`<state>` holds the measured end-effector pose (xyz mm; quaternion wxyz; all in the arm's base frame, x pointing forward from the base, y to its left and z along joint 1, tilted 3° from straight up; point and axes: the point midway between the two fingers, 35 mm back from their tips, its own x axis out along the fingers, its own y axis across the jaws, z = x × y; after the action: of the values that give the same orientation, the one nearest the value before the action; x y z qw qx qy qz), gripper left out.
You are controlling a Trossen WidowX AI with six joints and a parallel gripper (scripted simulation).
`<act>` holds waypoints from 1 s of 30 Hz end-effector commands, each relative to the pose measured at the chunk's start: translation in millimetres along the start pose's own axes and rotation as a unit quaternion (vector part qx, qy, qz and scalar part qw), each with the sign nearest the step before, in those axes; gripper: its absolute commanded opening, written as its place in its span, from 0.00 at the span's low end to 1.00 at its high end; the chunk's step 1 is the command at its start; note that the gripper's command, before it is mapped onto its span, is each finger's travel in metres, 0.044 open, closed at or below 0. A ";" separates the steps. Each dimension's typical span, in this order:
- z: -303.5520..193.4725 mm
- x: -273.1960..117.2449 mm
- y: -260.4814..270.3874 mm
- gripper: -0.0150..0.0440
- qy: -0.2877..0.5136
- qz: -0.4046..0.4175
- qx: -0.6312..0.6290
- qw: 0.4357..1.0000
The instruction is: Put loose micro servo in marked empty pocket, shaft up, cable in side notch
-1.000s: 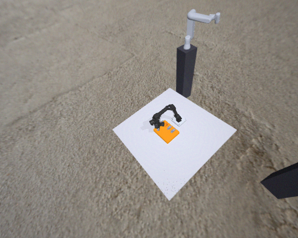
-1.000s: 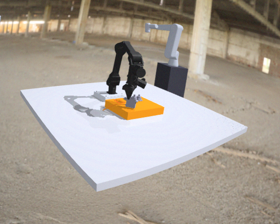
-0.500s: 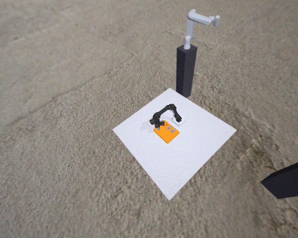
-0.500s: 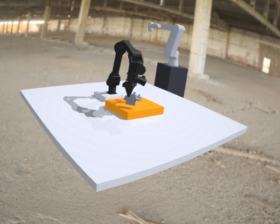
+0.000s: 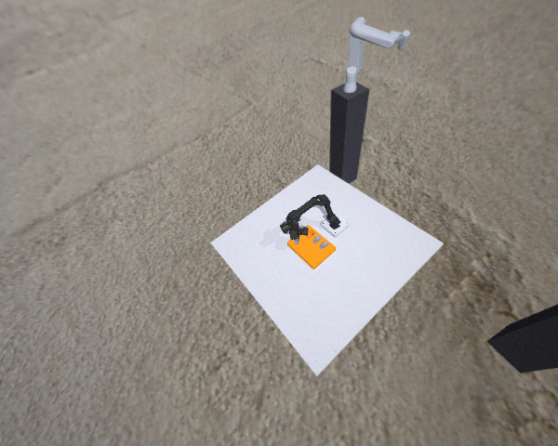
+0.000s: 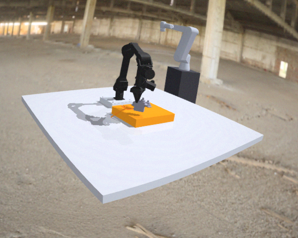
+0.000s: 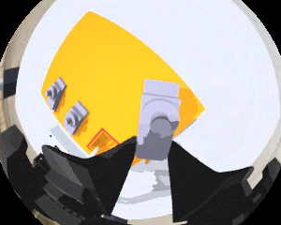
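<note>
One black hand (image 7: 155, 150) is gripping one boxy grey micro servo (image 7: 157, 122) over the flat orange deck's (image 7: 116, 63) edge, two seated grey servos (image 7: 75, 115) lying beside one red-outlined pocket (image 7: 103, 141) on the orange deck

One orange deck (image 6: 146, 116) lies on one white surface (image 6: 133, 153). Three grey micro servos show in the wrist view: two seated servos (image 7: 54, 92) and (image 7: 75, 115) side by side at about nine o'clock, and one loose micro servo (image 7: 158, 119) near the centre. One red-outlined pocket (image 7: 102, 141) sits at about seven o'clock. One black arm (image 6: 133, 64) stands on one pale base plate (image 6: 109, 101). One grey arm (image 6: 184, 43) tops one dark pedestal (image 6: 181, 83).
</note>
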<state>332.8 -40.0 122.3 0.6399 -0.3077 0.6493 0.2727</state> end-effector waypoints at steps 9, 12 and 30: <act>-1.1 -3.6 2.6 0.25 -0.005 -0.003 0.000 1.000; -1.7 -3.5 3.5 0.25 -0.005 -0.003 0.000 1.000; -16.9 -3.1 14.6 0.25 -0.005 -0.002 0.000 1.000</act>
<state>314.4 -42.1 117.8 0.6339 -0.3033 0.6559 0.2755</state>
